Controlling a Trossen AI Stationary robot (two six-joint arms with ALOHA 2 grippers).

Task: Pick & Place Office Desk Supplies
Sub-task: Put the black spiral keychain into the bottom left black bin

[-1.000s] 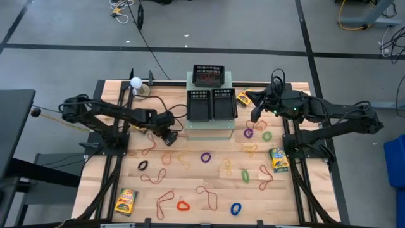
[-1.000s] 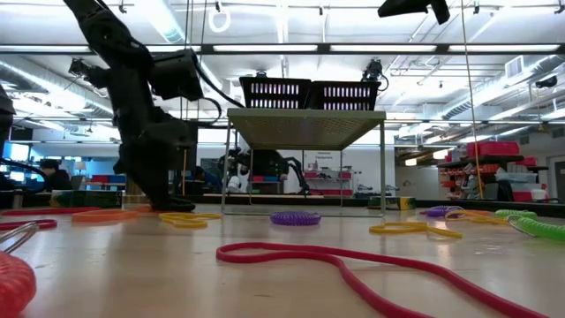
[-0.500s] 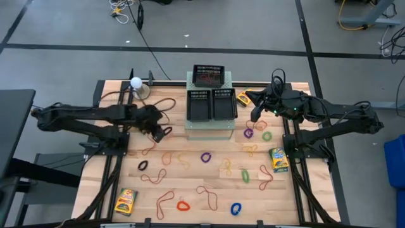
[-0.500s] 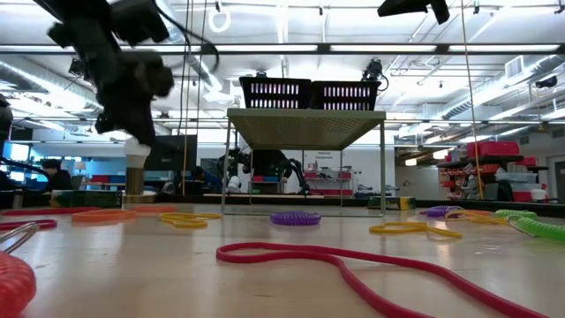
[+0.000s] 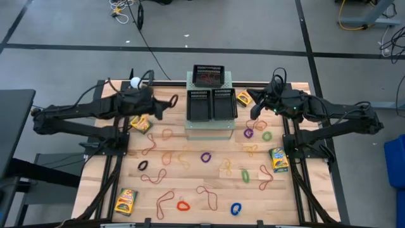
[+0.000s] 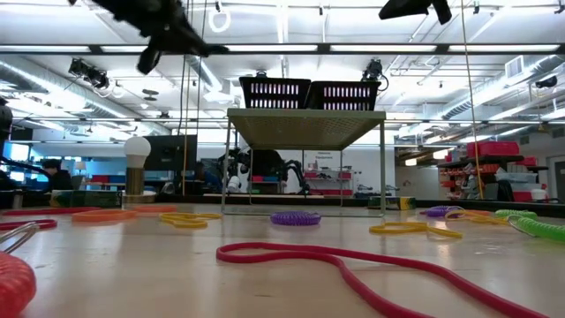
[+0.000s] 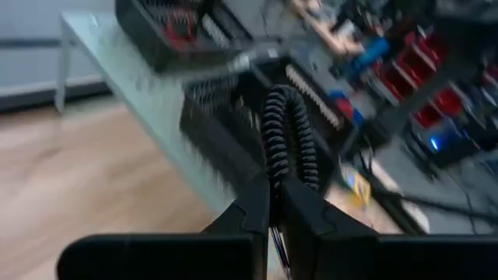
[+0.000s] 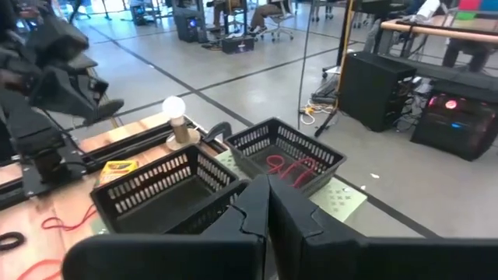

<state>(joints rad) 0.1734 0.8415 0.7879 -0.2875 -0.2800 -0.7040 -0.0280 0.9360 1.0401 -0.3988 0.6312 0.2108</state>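
My left gripper point(image 5: 166, 104) hangs high over the table's far left, just left of the black mesh trays point(image 5: 212, 104), and is shut on a black coiled loop point(image 7: 288, 132). My right gripper point(image 5: 255, 114) waits shut with nothing in it, high to the right of the trays; the right wrist view shows it too point(image 8: 268, 204). On the wood lie thin orange-brown rubber bands point(image 5: 166, 135), small loops in purple point(image 5: 205, 156), green point(image 5: 245, 175), blue point(image 5: 236, 208), red point(image 5: 183, 205) and black point(image 5: 143, 165), and crayon boxes point(image 5: 140, 123) point(image 5: 278, 159) point(image 5: 125, 201). My left gripper pinches the black coiled loop between its two fingertips point(image 7: 299, 214), at one end of the loop point(image 7: 274, 180). The fingers point nearly level toward the trays. The rest of the coil juts out beyond the fingertips, lifted clear of the table.
The trays sit on a pale-green perforated stand point(image 5: 209, 128) at the far middle; the far tray point(image 5: 209, 76) holds red bands. A light bulb point(image 5: 135, 82) stands at the far left. A further crayon box point(image 5: 244, 98) lies right of the trays.
My left gripper has risen well off the table and gone toward the far edge and the trays, tipping from pointing down to nearly level, with the black coil in its fingers. The crayon box it stood over now shows.
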